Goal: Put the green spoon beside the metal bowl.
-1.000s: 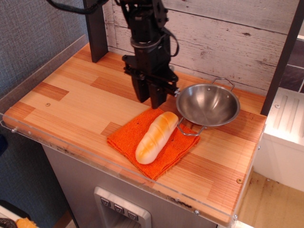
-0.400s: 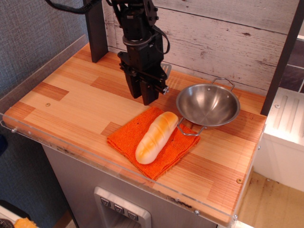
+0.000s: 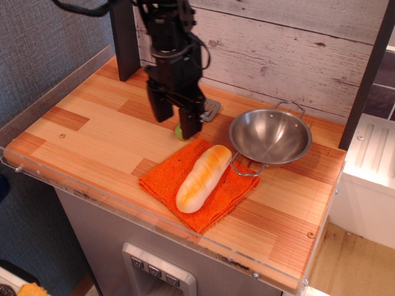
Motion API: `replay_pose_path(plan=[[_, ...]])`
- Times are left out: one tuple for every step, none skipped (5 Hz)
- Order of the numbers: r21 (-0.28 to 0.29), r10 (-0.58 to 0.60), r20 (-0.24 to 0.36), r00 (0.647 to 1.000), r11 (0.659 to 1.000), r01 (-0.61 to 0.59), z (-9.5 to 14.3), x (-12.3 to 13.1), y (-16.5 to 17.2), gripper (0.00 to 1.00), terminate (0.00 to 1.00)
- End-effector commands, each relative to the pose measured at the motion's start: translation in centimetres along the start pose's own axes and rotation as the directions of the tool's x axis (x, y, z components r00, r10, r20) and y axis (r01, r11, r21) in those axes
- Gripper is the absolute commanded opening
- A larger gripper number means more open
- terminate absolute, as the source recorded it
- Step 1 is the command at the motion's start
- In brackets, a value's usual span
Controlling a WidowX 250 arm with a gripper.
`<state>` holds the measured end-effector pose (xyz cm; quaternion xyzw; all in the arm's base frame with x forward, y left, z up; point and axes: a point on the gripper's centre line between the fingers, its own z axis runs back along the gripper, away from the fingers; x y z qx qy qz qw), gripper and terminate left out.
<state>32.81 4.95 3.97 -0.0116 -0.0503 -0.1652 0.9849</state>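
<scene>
The green spoon lies on the wooden table just left of the metal bowl (image 3: 270,135). Its grey slotted head (image 3: 211,110) points toward the back wall. Its lime-green handle end (image 3: 179,131) peeks out by the orange cloth. The middle of the spoon is hidden behind my right finger (image 3: 190,123). My gripper (image 3: 175,117) hangs over the handle end with its two black fingers spread apart, open and holding nothing. The bowl is shiny, empty and upright, with wire loop handles at front and back.
An orange cloth (image 3: 166,179) lies in front of the spoon with a bread roll (image 3: 202,177) on it, touching the bowl's front handle. A dark post (image 3: 124,43) and a plank wall stand behind. A clear rim (image 3: 123,206) edges the table front.
My gripper has moved left, away from the bowl, and its fingers have spread open. The spoon now lies in view on the table between gripper and bowl.
</scene>
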Motion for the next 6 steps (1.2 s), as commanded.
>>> replay_pose_path(plan=[[0.011, 0.155, 0.011, 0.988, 0.988, -0.155, 3.6, -3.4, 0.1, 1.0, 0.0], [-0.014, 0.268, 0.02, 0.963, 0.963, -0.268, 5.8, -5.1, -1.6, 1.0, 0.0], [-0.031, 0.276, 0.005, 0.961, 0.961, -0.276, 6.3, -5.6, -2.7, 1.0, 0.0], [-0.05, 0.22, -0.015, 0.975, 0.974, -0.221, 6.2, -5.6, -3.2, 1.0, 0.0], [-0.05, 0.22, -0.015, 0.975, 0.974, -0.221, 6.2, -5.6, -3.2, 1.0, 0.0], [-0.05, 0.22, -0.015, 0.975, 0.974, -0.221, 6.2, -5.6, -3.2, 1.0, 1.0]])
